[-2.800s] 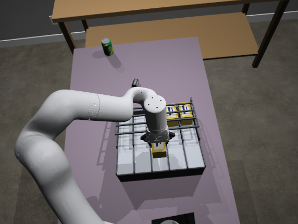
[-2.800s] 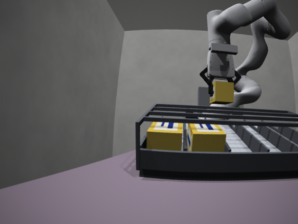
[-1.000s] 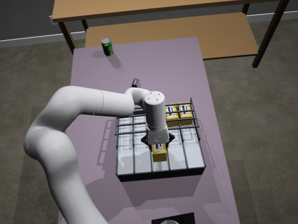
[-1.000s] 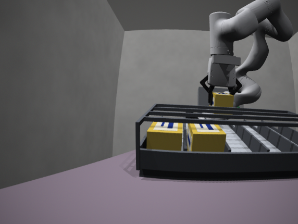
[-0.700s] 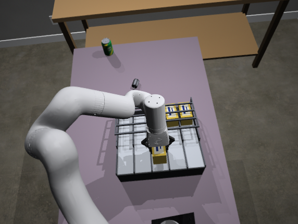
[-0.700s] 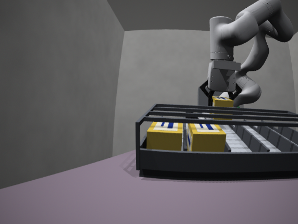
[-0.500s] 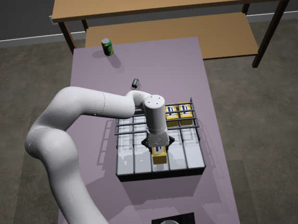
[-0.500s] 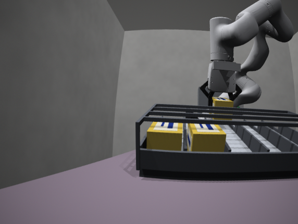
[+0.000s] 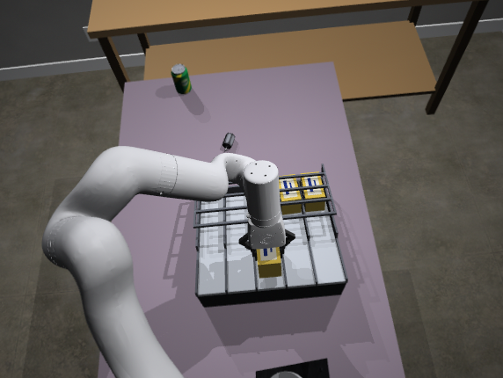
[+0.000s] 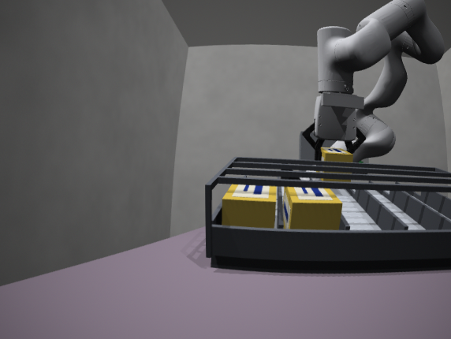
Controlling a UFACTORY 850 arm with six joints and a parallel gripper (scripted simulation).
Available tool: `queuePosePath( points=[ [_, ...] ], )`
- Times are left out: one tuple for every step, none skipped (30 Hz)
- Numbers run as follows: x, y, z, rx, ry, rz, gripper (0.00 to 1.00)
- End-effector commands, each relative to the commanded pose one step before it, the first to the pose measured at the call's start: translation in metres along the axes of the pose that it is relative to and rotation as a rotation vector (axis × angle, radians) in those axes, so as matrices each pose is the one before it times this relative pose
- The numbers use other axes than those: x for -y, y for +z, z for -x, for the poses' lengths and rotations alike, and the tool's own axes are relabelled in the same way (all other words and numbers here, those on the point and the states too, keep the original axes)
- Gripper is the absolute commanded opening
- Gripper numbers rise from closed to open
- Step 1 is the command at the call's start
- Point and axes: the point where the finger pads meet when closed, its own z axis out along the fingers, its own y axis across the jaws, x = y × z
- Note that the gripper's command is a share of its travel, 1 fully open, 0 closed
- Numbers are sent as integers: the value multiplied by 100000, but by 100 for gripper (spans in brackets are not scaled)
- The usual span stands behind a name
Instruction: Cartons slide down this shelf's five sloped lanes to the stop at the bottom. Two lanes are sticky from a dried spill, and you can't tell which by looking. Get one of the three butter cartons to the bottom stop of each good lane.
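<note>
The dark shelf (image 9: 269, 237) has five pale sloped lanes. My gripper (image 9: 269, 252) is shut on a yellow butter carton (image 9: 269, 263) and holds it low in the middle lane, near the shelf's raised end; it also shows behind the crossbars in the exterior view (image 10: 336, 155). I cannot tell whether this carton touches the lane. Two more butter cartons (image 9: 290, 193) (image 9: 315, 192) sit side by side in the two right-hand lanes at the low end. In the exterior view they rest against the bottom stop (image 10: 249, 205) (image 10: 313, 206).
Dark crossbars (image 9: 264, 211) span the shelf above the lanes. A green can (image 9: 181, 79) stands at the far left of the purple table and a small dark cylinder (image 9: 229, 141) lies behind my arm. A wooden rack (image 9: 286, 44) stands beyond the table.
</note>
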Motion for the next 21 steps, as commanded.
queuePosePath(
  points=[
    [-19,-79,-44,-151,-37,77,0],
    [0,0,0,0,0,0,0],
    [0,0,0,0,0,0,0],
    [0,0,0,0,0,0,0],
    [0,0,0,0,0,0,0],
    [0,0,0,0,0,0,0],
    [0,0,0,0,0,0,0],
    [52,254,-16,-1,-1,1,0],
    [0,0,0,0,0,0,0],
    [0,0,0,0,0,0,0],
    [0,0,0,0,0,0,0],
    [0,0,0,0,0,0,0],
    [0,0,0,0,0,0,0],
    [0,0,0,0,0,0,0],
    [0,0,0,0,0,0,0],
    [0,0,0,0,0,0,0],
    [0,0,0,0,0,0,0],
    [0,0,0,0,0,0,0],
    [0,0,0,0,0,0,0],
    [0,0,0,0,0,0,0],
    [0,0,0,0,0,0,0]
  ],
)
